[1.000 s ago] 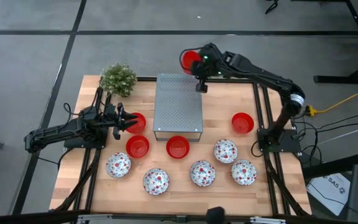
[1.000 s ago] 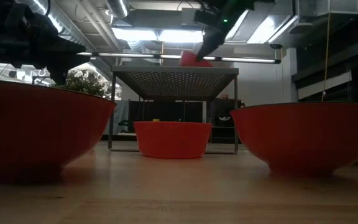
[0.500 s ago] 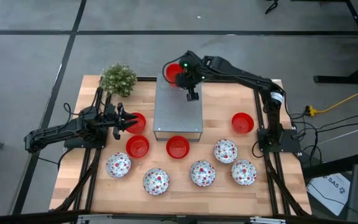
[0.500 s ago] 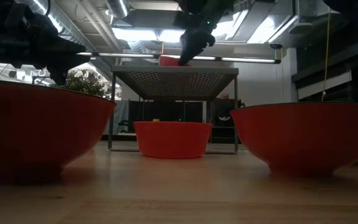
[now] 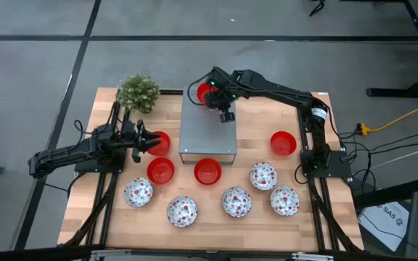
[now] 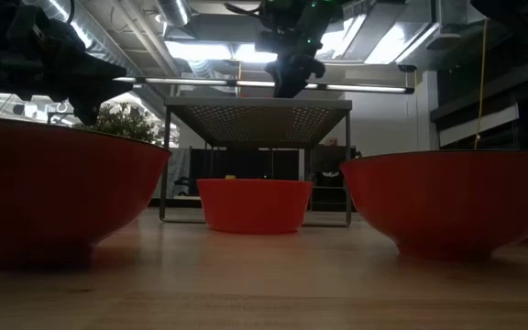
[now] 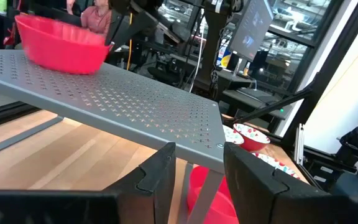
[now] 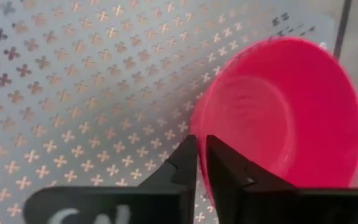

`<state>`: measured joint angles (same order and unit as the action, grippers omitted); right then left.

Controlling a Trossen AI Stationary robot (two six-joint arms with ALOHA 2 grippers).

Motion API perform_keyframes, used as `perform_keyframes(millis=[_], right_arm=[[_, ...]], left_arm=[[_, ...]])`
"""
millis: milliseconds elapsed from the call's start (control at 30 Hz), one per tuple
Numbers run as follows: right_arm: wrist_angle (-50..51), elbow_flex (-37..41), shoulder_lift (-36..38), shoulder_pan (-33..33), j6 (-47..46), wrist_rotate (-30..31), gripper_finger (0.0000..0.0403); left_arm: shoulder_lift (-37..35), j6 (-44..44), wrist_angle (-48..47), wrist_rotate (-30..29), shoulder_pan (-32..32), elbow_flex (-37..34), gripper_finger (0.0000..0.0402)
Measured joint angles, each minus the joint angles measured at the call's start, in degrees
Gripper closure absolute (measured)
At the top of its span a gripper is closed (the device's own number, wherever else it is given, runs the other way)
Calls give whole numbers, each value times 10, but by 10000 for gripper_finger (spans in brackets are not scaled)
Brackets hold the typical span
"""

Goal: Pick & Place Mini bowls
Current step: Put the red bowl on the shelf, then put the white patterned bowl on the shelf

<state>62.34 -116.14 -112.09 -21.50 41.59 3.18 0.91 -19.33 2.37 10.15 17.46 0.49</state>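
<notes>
I have the right gripper [image 5: 220,104] over the far end of the grey perforated metal box [image 5: 207,134], its fingers [image 8: 180,163] almost together with only a thin gap, pinching the rim of a plain glossy red mini bowl [image 8: 278,112] that sits on the box top. My left gripper [image 5: 151,142] waits partly open beside another red mini bowl [image 5: 159,143] on the wooden table [image 5: 260,123].

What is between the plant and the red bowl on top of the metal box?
Nothing but bare table and box top lies between plant and bowl, seen in the high view.
</notes>
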Motion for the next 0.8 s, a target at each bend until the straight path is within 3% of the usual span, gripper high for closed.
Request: perform_keyframes(millis=[267,533,800], right_arm=[[-1,5,2,7,-25,-9,328],[56,-78,6,13,-78,-2,266],[151,-126,8,16,-238,-2,194]], left_arm=[[0,0,0,0,0,0,272],[0,0,0,0,0,0,272],[0,0,0,0,0,0,272]])
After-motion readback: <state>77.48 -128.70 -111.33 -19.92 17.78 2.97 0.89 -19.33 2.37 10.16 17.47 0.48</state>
